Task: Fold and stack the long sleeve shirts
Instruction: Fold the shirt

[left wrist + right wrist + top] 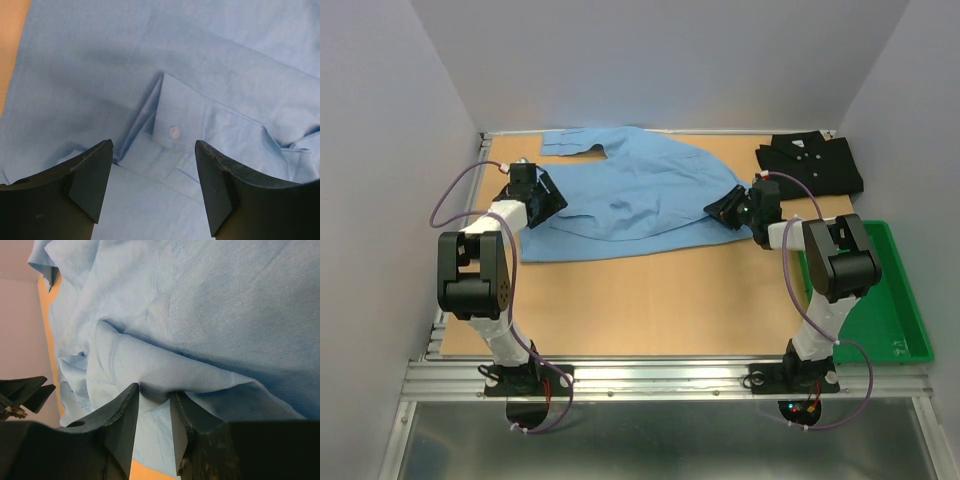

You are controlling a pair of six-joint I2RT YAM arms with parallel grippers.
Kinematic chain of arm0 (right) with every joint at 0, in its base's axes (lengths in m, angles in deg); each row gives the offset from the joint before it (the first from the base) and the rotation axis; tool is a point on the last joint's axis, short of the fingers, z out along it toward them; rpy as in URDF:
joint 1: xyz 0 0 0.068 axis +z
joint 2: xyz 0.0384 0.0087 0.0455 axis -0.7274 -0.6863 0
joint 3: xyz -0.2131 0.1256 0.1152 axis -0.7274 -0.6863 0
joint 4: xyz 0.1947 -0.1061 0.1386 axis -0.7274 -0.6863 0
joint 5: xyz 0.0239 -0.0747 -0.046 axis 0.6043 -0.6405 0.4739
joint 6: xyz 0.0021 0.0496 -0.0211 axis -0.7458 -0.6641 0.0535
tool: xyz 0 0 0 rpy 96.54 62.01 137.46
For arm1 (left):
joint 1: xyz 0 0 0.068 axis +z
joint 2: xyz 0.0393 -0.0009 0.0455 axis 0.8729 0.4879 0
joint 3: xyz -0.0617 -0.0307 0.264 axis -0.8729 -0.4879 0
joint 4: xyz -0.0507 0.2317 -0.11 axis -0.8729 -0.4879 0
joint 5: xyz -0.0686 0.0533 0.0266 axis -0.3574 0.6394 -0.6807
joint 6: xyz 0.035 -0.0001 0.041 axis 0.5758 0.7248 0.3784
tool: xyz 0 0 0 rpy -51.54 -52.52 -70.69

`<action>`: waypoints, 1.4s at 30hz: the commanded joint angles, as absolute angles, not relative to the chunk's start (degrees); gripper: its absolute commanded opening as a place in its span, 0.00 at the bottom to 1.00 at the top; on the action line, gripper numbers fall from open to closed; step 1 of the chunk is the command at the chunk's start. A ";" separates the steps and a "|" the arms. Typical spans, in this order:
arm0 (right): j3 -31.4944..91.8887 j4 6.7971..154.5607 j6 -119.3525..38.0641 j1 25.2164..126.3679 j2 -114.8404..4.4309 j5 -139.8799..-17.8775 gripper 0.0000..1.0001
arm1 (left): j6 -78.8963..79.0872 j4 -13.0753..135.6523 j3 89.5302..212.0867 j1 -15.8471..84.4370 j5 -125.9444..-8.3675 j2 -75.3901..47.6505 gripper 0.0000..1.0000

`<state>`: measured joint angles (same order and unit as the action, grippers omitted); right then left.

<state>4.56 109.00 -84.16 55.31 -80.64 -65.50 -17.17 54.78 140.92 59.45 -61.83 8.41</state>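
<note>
The light blue shirt (630, 195) lies spread open across the back middle of the table. The black shirt (810, 160) lies folded at the back right. My left gripper (548, 197) is open at the blue shirt's left edge. In the left wrist view its jaws (154, 145) stand wide apart over a sleeve cuff with a white button (174, 132). My right gripper (723, 208) is at the blue shirt's right edge. In the right wrist view it (154, 392) is closed narrowly on a raised fold of blue cloth (165, 365).
A green plastic tray (895, 300) stands at the right edge of the table beside the right arm. Grey walls close in the left, back and right sides. Bare wooden tabletop (650, 300) lies in front of the blue shirt.
</note>
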 commanded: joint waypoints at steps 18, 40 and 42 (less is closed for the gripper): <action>5.89 112.56 -82.78 55.01 -80.03 -65.43 0.36 | -17.59 56.46 143.77 60.09 -67.60 14.35 0.61; 5.80 112.56 -83.57 54.84 -79.68 -66.13 0.34 | -18.91 42.94 145.10 60.00 -63.21 4.52 0.00; 5.89 112.56 -83.58 54.66 -79.51 -66.39 0.30 | -20.66 42.23 143.42 60.09 -62.33 2.93 0.00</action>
<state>4.56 109.20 -83.61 55.29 -80.64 -65.15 -18.21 46.74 144.79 60.15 -65.97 9.73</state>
